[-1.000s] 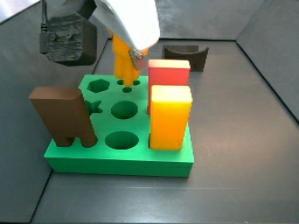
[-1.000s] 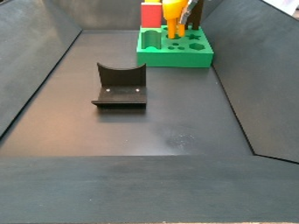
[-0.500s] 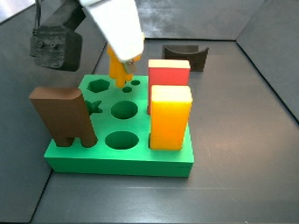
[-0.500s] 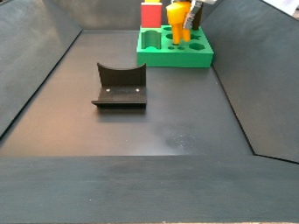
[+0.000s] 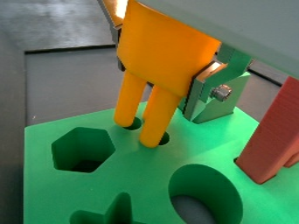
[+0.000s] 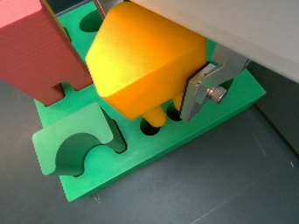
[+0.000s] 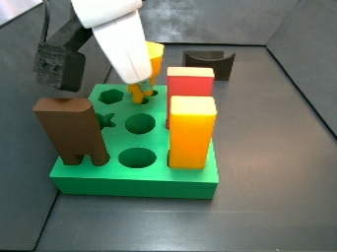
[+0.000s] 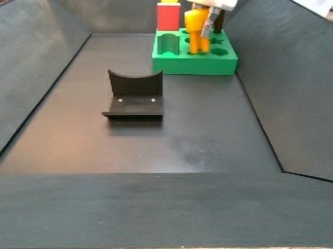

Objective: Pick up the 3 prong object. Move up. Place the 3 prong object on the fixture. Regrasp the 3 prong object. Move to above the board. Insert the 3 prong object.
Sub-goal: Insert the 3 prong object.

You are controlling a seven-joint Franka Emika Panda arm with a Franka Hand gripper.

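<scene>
Claw (image 5: 193,92) is over the far end of the green board (image 5: 105,197), closed on the 3 prong object (image 5: 163,52); one silver finger (image 5: 216,87) w/ a screw presses the piece's side in a wrist view, the opposite finger is hidden behind the piece. Same grip shows in a wrist view (image 6: 146,66), finger (image 6: 211,83) flat vs. the orange-yellow body. Piece is tilted, prongs pointing down: their tips sit at the small round holes (image 5: 149,138) near the hexagon hole (image 5: 79,149), still above them, none inside.

In a side view the piece (image 7: 142,91) is mostly covered by the white arm (image 7: 116,39), at the board's (image 7: 132,172) back edge. Also on the board: brown two-legged block (image 7: 73,128), red block (image 7: 191,84), tall orange-yellow block (image 7: 191,128).

Fixture (image 8: 131,95) (image 7: 211,61) stands on the dark floor, well apart from the board (image 8: 196,58), nothing on it; it also shows behind the board.
</scene>
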